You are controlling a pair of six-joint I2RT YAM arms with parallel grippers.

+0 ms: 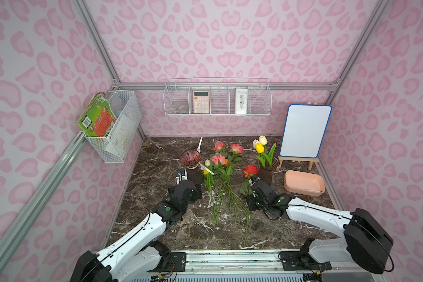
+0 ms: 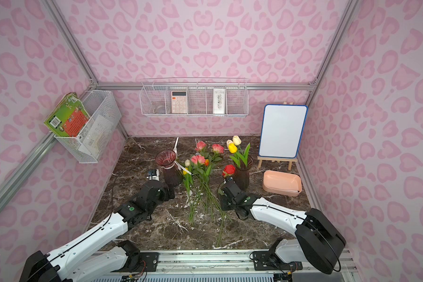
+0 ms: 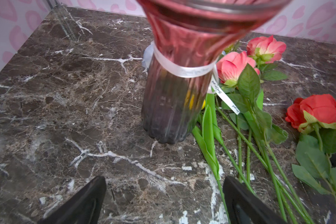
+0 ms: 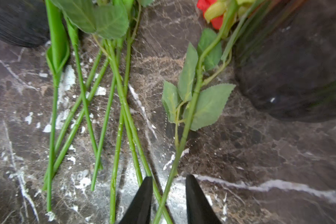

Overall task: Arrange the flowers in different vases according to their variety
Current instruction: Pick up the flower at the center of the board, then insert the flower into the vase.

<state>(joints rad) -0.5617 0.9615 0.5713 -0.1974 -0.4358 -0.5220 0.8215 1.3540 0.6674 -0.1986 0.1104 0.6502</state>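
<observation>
Right hand (image 4: 169, 195) low astride red rose stem (image 4: 190, 108)

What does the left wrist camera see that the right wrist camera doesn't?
Only the left wrist view: the one vase's ribboned neck, pink roses, and the left fingers spread wide, holding nothing. Only the right wrist view: the other vase's dark base, and the right fingers either side of a leafy stem. Both: the red rose, loose green stems, the marble table.
</observation>
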